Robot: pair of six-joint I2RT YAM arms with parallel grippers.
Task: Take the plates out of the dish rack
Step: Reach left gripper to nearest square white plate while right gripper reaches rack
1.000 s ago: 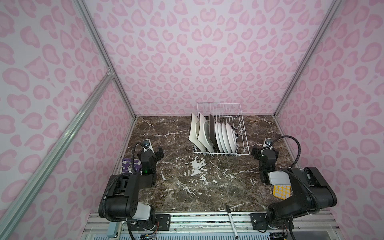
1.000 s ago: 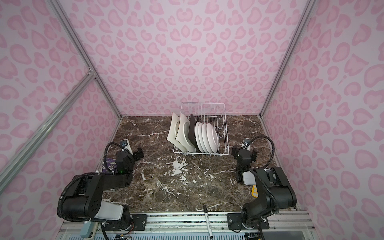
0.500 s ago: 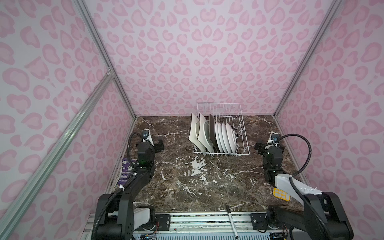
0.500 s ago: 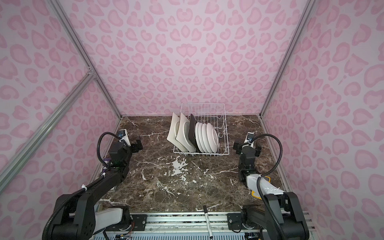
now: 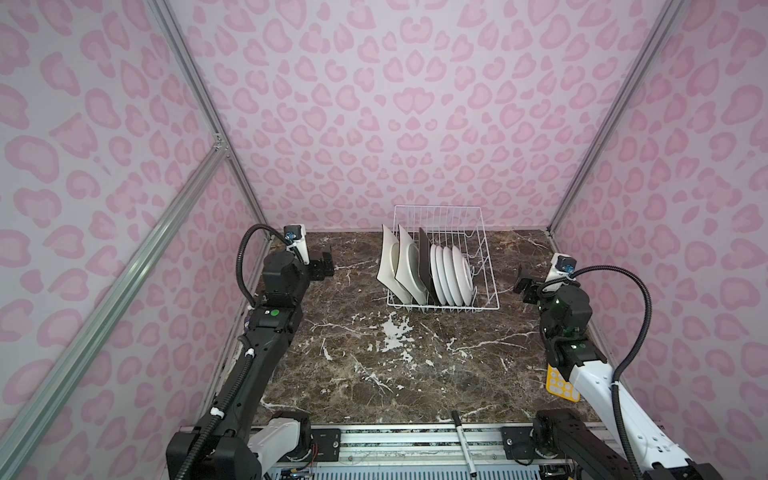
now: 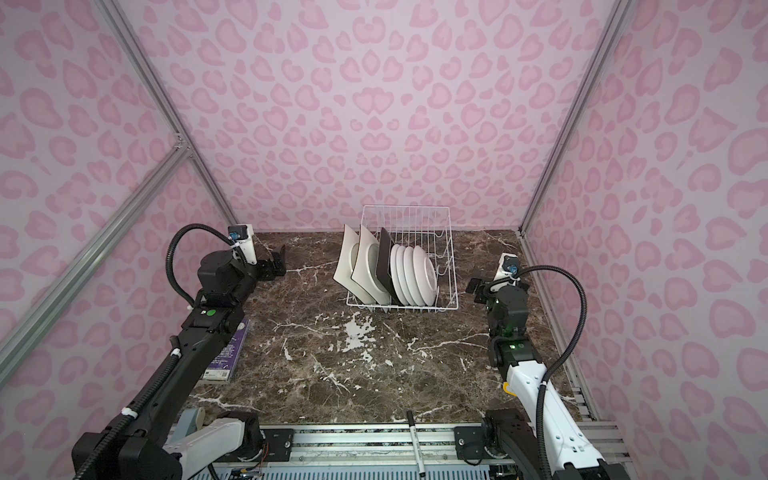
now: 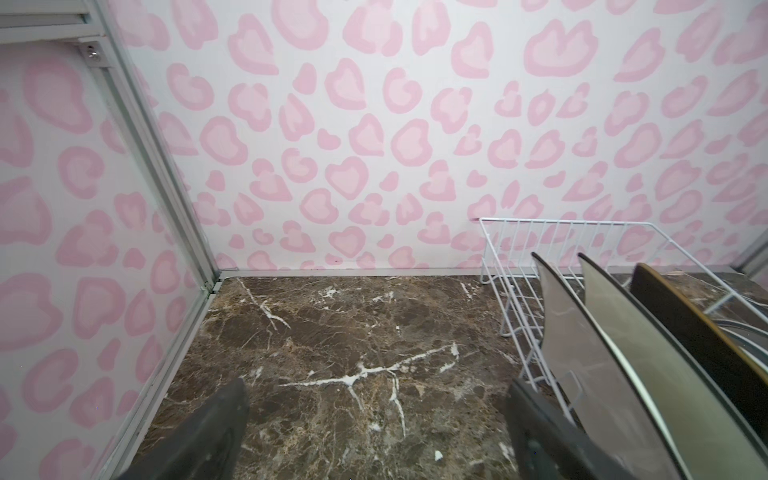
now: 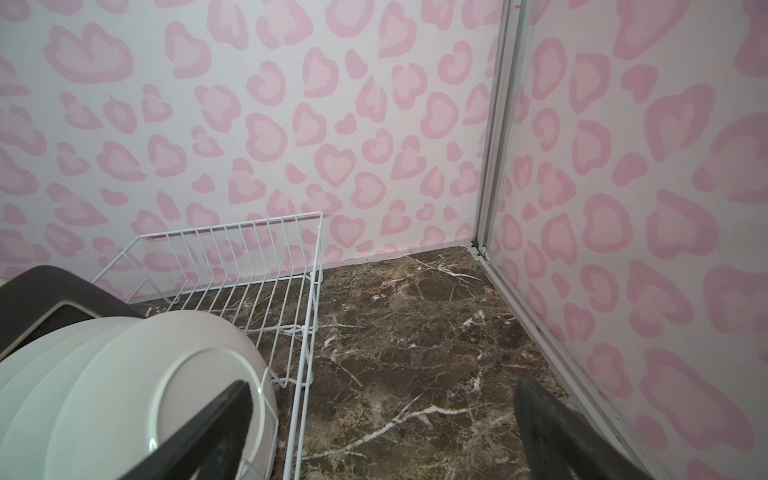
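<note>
While seven plates (image 5: 428, 270) stand on edge in the rack (image 5: 484, 253), the left claw (image 5: 326, 262) and right claw (image 5: 523, 286) flank it; both spread and empty.

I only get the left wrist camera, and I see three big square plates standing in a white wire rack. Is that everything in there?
Observer: No. Past the dark plate, four smaller round plates stand in the rack too.
Operator: Is the other arm holding one?
Observer: No. The right gripper is open and empty, beside the rack's right side, not touching it.
Operator: Anything else lying about?
Observer: A yellow calculator lies by the table's right edge, partly hidden.
</note>
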